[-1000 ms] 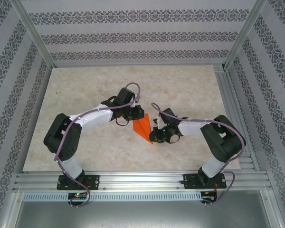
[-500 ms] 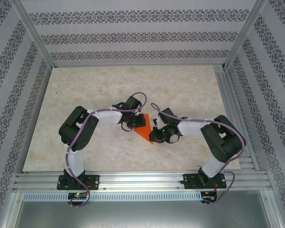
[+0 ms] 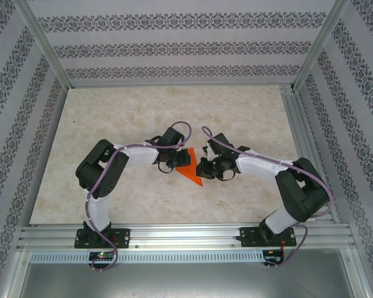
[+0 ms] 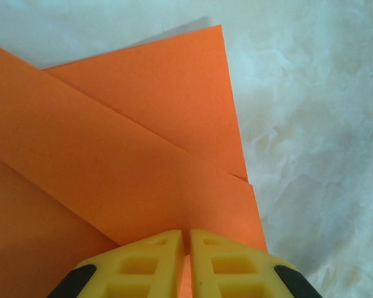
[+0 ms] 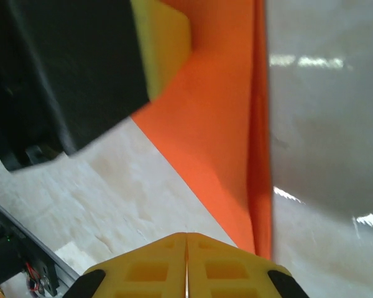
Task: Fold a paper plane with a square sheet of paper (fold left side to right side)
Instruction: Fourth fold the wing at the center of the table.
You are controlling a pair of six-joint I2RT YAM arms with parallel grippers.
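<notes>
Since a second ago the left arm has tucked its elbow in, bringing the left gripper (image 4: 186, 233) down onto the paper (image 3: 191, 172). The right gripper (image 5: 186, 234) has lifted a little, at the paper's other edge. The right one has its fingers pressed together; the left one's are slightly apart. The paper lies folded mid-table (image 3: 112, 124).

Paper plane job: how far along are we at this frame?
Done: the orange paper is already folded into overlapping diagonal flaps, and from above it shows as a pointed triangle. In hand: left jaws are slightly open and right jaws are shut at opposite sides of it, apparently pressing creases; I can't confirm a grip. Left: it is not yet a narrow dart, so more folds are likely to come.
</notes>
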